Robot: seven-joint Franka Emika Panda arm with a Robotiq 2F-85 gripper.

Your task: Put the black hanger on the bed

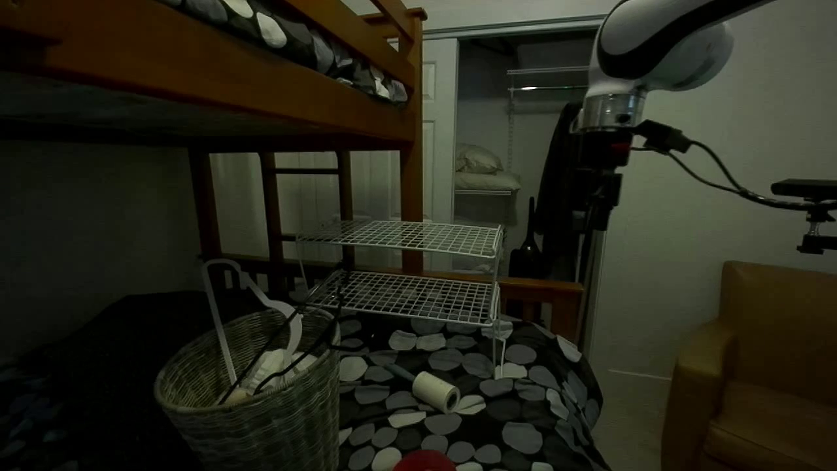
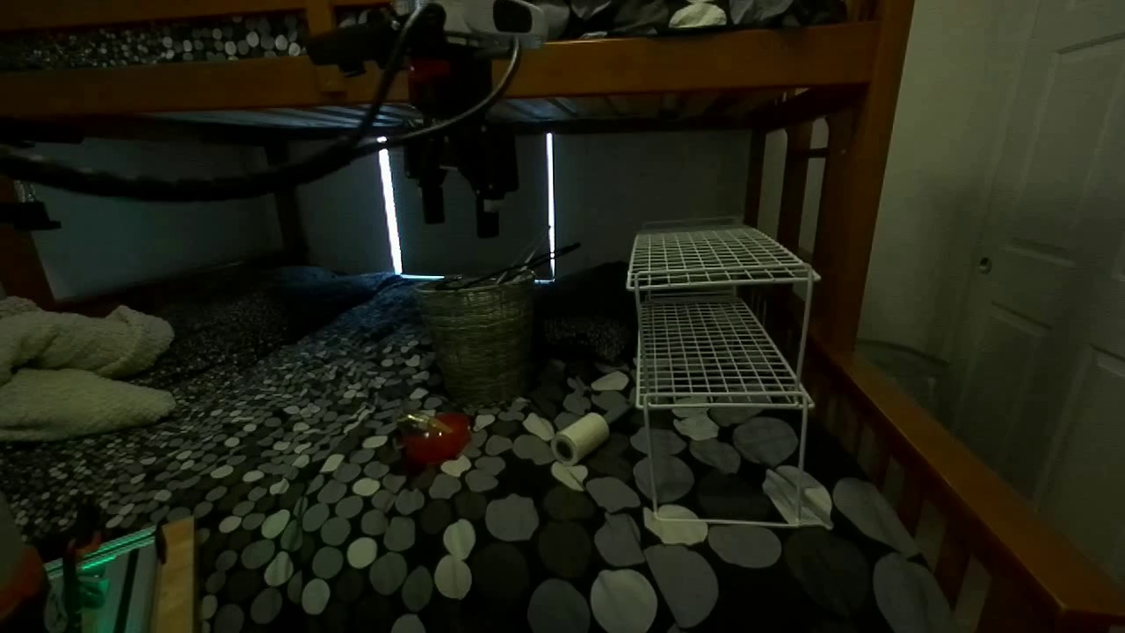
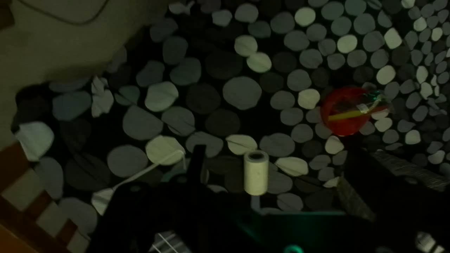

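The black hanger (image 1: 265, 353) leans in the wicker basket (image 1: 261, 432), its thin bars rising past the rim beside a white hanger (image 1: 219, 327). In an exterior view the black hanger (image 2: 518, 268) shows as dark bars over the basket (image 2: 479, 343). The bed (image 2: 492, 563), with its spotted cover, lies under the basket and also fills the wrist view (image 3: 242, 93). My gripper (image 2: 460, 220) hangs high above the bed, apart from the hanger and basket. In the wrist view its fingers (image 3: 276, 168) are wide apart with nothing between them.
A white wire rack (image 2: 721, 396) stands on the bed near the end rail. A lint roller (image 2: 582, 438) and a red bowl (image 2: 437, 438) lie before the basket. The wooden upper bunk (image 1: 261, 98) overhangs the bed. A tan armchair (image 1: 752, 379) stands beside it.
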